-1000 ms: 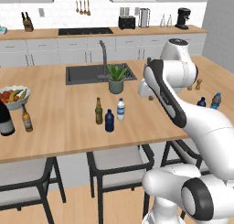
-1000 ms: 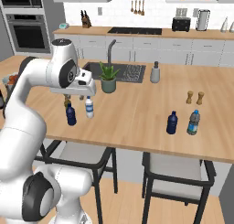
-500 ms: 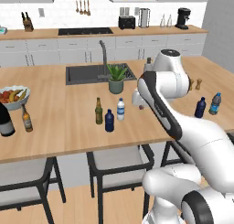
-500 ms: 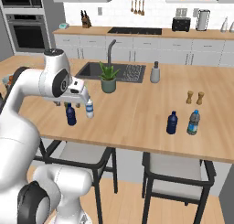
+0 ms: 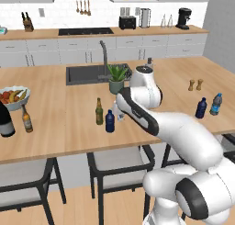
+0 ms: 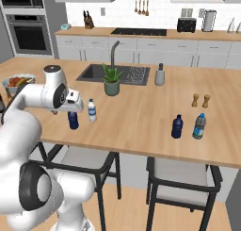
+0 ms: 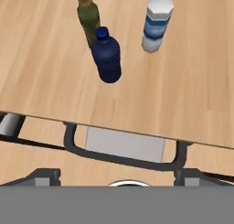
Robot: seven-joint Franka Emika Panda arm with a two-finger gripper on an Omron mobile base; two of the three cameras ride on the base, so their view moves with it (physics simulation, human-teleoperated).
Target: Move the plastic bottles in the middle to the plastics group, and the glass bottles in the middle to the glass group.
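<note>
Left base view: dark blue bottle (image 5: 109,121), olive-green beer bottle (image 5: 99,111) and clear blue-capped bottle (image 5: 118,113) clustered mid-table (image 5: 55,132) — wine bottle (image 5: 4,120) and amber bottle (image 5: 27,119) far left, plastics group (image 5: 208,106) far right.

Right base view: pincer (image 6: 73,105) just above the dark blue bottle (image 6: 73,119).

Hand view: fingers spread wide, clamped on nothing — dark blue bottle (image 7: 107,56) upright ahead, beer bottle (image 7: 88,16) behind, clear bottle (image 7: 156,23) beside.

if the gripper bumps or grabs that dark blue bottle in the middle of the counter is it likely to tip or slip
The dark blue bottle stands upright and squat on the wooden counter, so it probably resists tipping better than the slim olive-green bottle just behind it. Being small plastic, it's likely light and may slide when nudged. Its ribbed body should help grip.
</note>
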